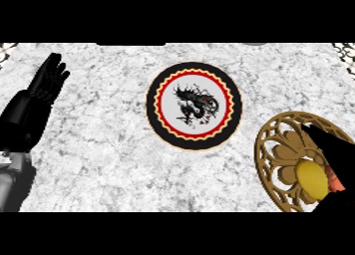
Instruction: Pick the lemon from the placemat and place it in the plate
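Note:
The yellow lemon (311, 180) lies on a round gold openwork placemat (276, 149) at the lower right. My right hand (341, 155) comes in from the right edge just beside the lemon, its fingers straight and pointing up-left; a pinkish-orange thing shows between its underside and the lemon's right side. The plate (194, 105), black-rimmed with a red and gold ring and a dark dragon figure on white, stands in the middle of the counter, up and left of the placemat. My left hand (48, 79) rests open at the far left, fingers up.
The grey marble counter (99, 149) spreads between the plate and my left forearm (7, 182). Patterned corners show at the top left (0, 50) and top right (353, 55).

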